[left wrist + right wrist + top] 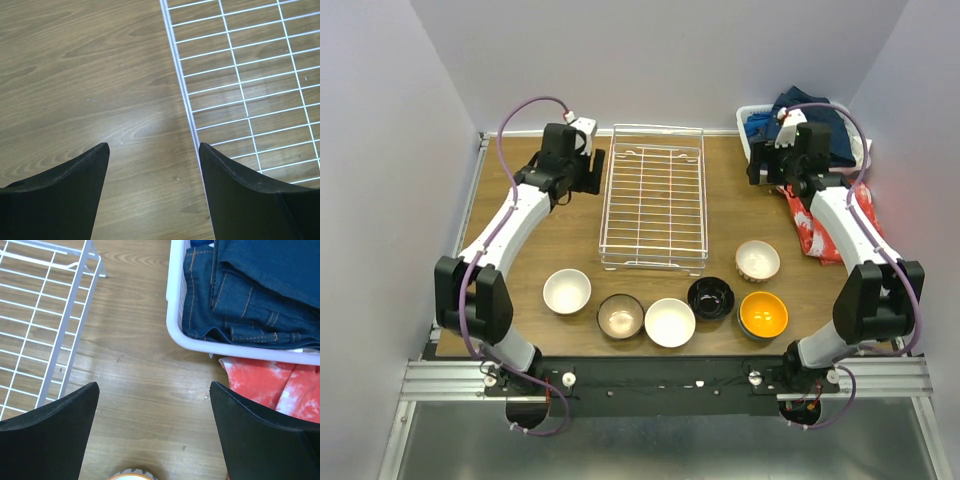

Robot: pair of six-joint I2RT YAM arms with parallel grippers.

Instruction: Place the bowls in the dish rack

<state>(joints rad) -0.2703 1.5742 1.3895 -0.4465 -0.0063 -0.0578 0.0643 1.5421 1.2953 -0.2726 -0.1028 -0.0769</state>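
Bowls, six in view, sit in a loose row along the near edge of the table [570,230], none in the dish rack [654,196]. Left to right: white bowl [566,291], dark bowl with brownish inside [620,316], second white bowl [670,322], glossy black bowl [711,297], orange bowl [763,314]. Ribbed cream bowl [757,260] sits just behind the orange one. Rack stands mid-table toward the far edge. Left gripper [152,147] hangs over bare wood just beside the rack's left side, jaws apart, nothing between them. Right gripper [154,385] has its jaws wide apart, holding nothing, over wood between the rack and the white basket [172,315] of blue jeans at the far right corner. Red-and-white cloth [265,382] lies against the basket.
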